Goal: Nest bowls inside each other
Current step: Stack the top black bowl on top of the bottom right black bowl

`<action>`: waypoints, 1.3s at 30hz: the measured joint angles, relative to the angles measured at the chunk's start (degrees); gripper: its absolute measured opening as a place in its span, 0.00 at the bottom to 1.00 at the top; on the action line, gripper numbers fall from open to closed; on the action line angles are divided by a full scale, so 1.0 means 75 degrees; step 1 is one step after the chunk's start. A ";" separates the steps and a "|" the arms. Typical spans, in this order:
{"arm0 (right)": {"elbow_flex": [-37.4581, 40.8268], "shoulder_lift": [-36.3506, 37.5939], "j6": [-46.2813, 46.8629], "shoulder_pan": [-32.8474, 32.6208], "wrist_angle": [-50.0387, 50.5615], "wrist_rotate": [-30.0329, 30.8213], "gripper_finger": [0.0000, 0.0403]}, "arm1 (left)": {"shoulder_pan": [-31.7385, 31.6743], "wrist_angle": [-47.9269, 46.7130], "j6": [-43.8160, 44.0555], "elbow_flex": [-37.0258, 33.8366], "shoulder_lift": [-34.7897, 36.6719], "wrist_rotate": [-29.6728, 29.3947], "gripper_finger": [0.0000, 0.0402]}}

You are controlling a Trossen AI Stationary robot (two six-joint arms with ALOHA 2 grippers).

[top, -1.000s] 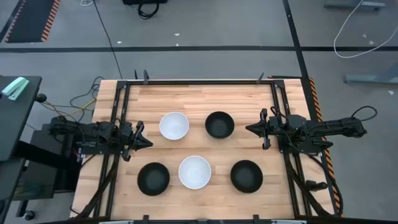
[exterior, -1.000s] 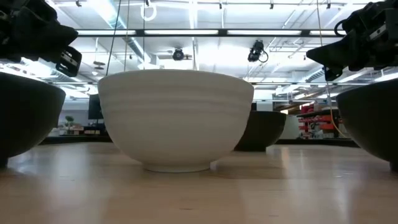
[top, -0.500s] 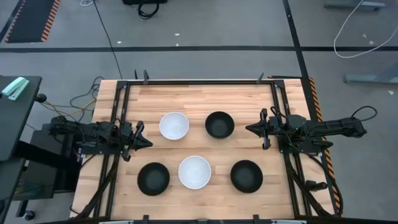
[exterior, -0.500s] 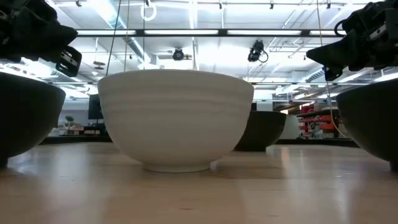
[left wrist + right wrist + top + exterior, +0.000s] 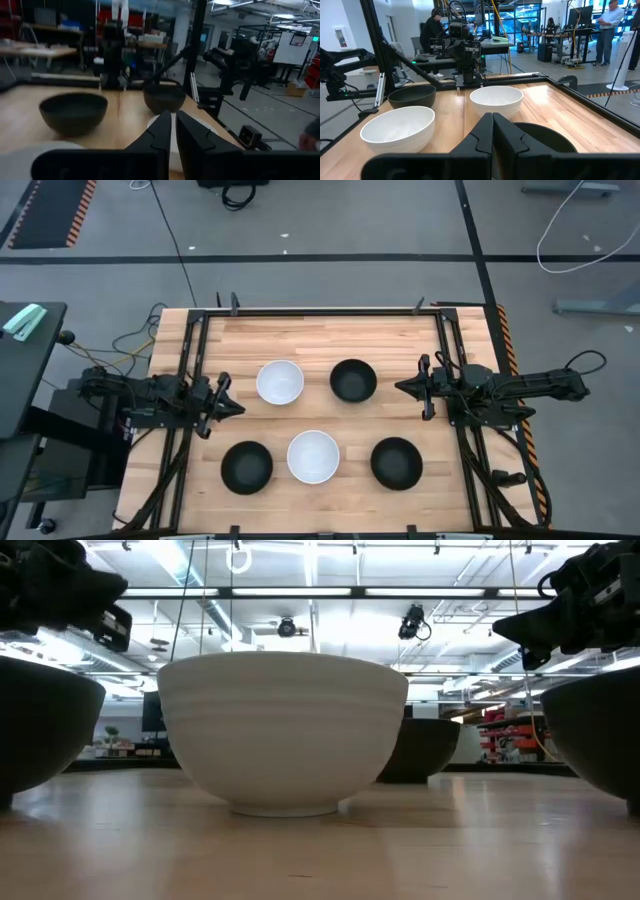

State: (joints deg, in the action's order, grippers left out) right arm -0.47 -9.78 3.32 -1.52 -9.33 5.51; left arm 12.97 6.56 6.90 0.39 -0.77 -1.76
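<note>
Five bowls sit apart on my wooden worktop (image 5: 320, 340), none nested yet: in the high view a white bowl (image 5: 279, 382) lies left of centre with a black bowl (image 5: 353, 380) beside it to the right, and lower in the frame runs a row of a black bowl at lower left (image 5: 246, 467), a second white bowl (image 5: 313, 456) in the middle and a black bowl at lower right (image 5: 396, 463). My left pincer (image 5: 234, 408) hangs at the left edge, fingers pressed together, holding nothing. My right pincer (image 5: 401, 387) hangs at the right edge, likewise pressed together and empty, both pointing inward
</note>
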 joint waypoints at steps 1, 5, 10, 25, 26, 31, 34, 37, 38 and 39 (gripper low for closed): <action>0.0000 0.0000 0.0002 0.0003 -0.0002 0.0002 0.03 | 0.0000 0.0248 -0.0095 -0.0001 0.0003 -0.0092 0.07; 0.0000 0.0000 0.0002 0.0003 -0.0002 0.0000 0.03 | 0.0000 0.1561 -0.0719 0.0001 0.0003 -0.0635 0.06; 0.0000 0.0000 -0.0001 0.0000 -0.0002 -0.0001 0.03 | 0.0000 0.3346 -0.1619 0.0001 0.0005 -0.1023 0.07; 0.0000 0.0000 -0.0001 0.0002 -0.0062 0.0165 0.03 | -0.0003 0.3154 -0.1648 0.0001 0.0003 -0.3316 0.06; 0.0000 0.0000 -0.0002 0.0000 -0.0139 0.0328 0.03 | -0.0003 0.3134 -0.1600 0.0001 0.0003 -0.3585 0.06; 0.0000 0.0000 -0.0001 0.0000 -0.0862 0.1665 0.03 | -0.0008 0.3144 -0.1008 0.0001 0.0003 -0.4929 0.08; 0.0000 0.0000 0.0001 0.0000 -0.1364 0.1858 0.03 | -0.0008 0.3149 0.0291 0.0001 0.0003 -0.5717 0.08; 0.0000 0.0000 0.0002 0.0000 -0.1758 0.1858 0.03 | -0.0008 0.3146 0.1557 0.0001 0.0003 -0.6110 0.08; 0.0000 0.0002 0.0015 0.0000 -0.1843 0.1856 0.03 | -0.0008 0.3149 0.1799 0.0001 0.0003 -0.6153 0.07; 0.0000 0.0000 0.0101 0.0000 -0.1922 0.1849 0.03 | -0.0008 0.3149 0.1950 0.0001 0.0003 -0.6205 0.07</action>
State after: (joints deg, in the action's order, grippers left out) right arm -0.47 -9.78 4.07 -1.52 -23.74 19.38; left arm 12.91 30.17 21.53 0.40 -0.75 -48.30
